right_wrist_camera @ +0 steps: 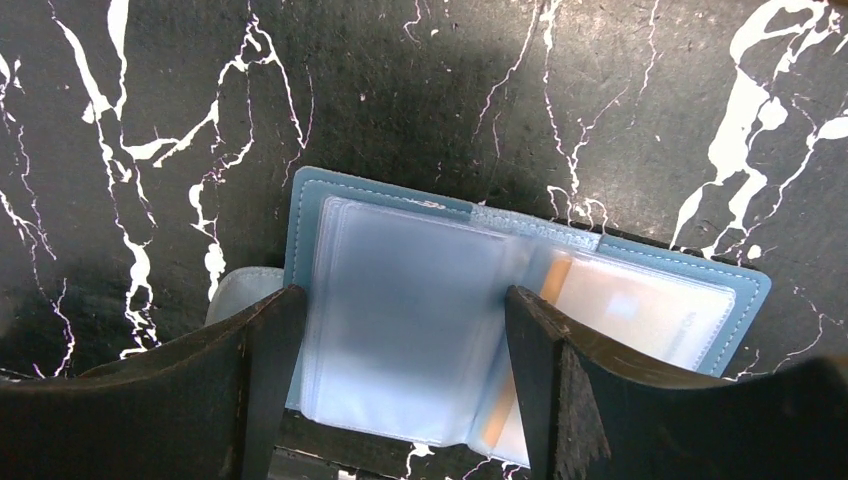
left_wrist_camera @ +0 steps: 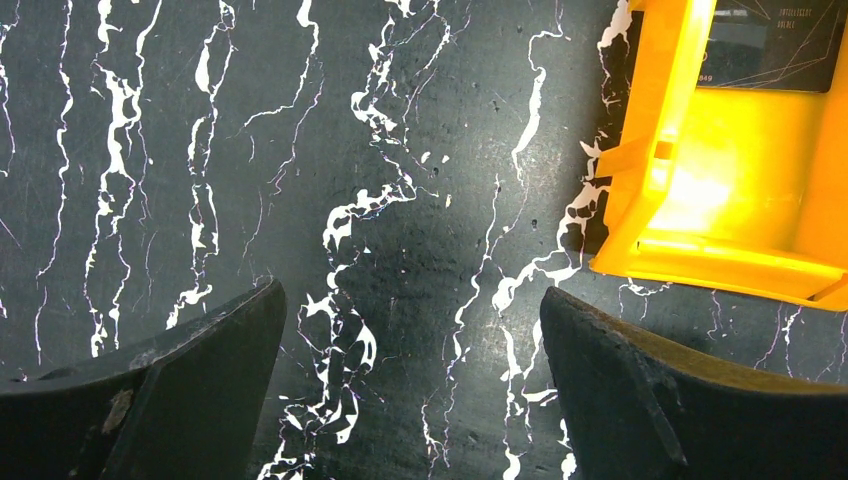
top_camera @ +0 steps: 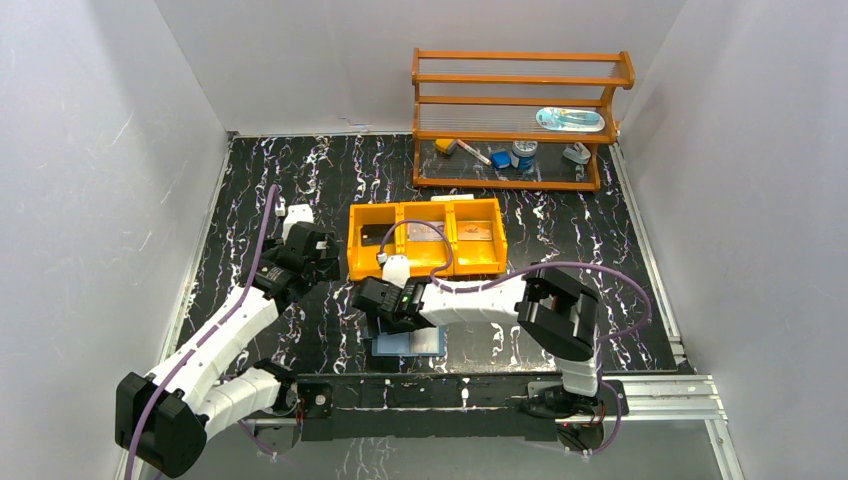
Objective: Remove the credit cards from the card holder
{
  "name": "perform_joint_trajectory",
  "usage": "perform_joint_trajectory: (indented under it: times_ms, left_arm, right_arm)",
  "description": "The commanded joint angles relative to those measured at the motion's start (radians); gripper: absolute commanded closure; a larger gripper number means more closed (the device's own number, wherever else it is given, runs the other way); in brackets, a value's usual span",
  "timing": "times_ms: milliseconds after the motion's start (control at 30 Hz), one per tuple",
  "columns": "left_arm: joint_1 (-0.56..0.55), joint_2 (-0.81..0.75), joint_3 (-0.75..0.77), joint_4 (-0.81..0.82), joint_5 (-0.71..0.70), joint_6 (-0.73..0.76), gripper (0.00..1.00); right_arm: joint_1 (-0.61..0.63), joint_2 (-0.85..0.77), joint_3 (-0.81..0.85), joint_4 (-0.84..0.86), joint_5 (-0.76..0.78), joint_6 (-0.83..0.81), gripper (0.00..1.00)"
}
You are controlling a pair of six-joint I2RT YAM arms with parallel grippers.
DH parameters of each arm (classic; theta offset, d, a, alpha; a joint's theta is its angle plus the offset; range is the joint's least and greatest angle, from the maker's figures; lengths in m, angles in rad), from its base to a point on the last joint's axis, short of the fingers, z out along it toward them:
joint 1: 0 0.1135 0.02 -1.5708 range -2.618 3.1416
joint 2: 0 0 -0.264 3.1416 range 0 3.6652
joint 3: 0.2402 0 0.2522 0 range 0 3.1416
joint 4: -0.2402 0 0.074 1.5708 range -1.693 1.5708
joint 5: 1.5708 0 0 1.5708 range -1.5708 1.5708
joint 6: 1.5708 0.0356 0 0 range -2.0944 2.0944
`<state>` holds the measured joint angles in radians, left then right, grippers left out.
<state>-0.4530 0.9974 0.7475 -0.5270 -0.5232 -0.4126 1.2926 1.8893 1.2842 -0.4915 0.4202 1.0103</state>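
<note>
The card holder lies spread open on the black marble table, near the front edge. Its clear plastic sleeves face up. An orange card shows through a sleeve by the spine, beside a pale card. My right gripper hangs open just above the left stack of sleeves, one finger at each side, gripping nothing. My left gripper is open over bare table, left of the orange tray. A dark card lies in the tray's left compartment.
The orange three-compartment tray sits mid-table, just behind the right gripper, with flat cards in its compartments. A wooden shelf rack with small items stands at the back right. White walls close in the table on both sides.
</note>
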Motion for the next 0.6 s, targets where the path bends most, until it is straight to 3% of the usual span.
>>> perform_joint_trajectory:
  times_ms: [0, 200, 400, 567]
  left_arm:
    - [0.007, -0.023, 0.03, -0.014, -0.035, -0.009, 0.02]
    - [0.007, -0.019, 0.029, -0.014, -0.034, -0.007, 0.02]
    - [0.007, -0.02, 0.029, -0.014, -0.034, -0.008, 0.02]
    - [0.007, -0.017, 0.03, -0.013, -0.028, -0.006, 0.02]
  right_arm:
    - [0.017, 0.04, 0.072, -0.091, 0.025, 0.025, 0.2]
    - [0.039, 0.13, 0.135, -0.209, 0.081, 0.031, 0.22]
    - [0.043, 0.151, 0.154, -0.244, 0.111, 0.035, 0.46]
    - [0.04, 0.1, 0.096, -0.149, 0.076, 0.026, 0.52]
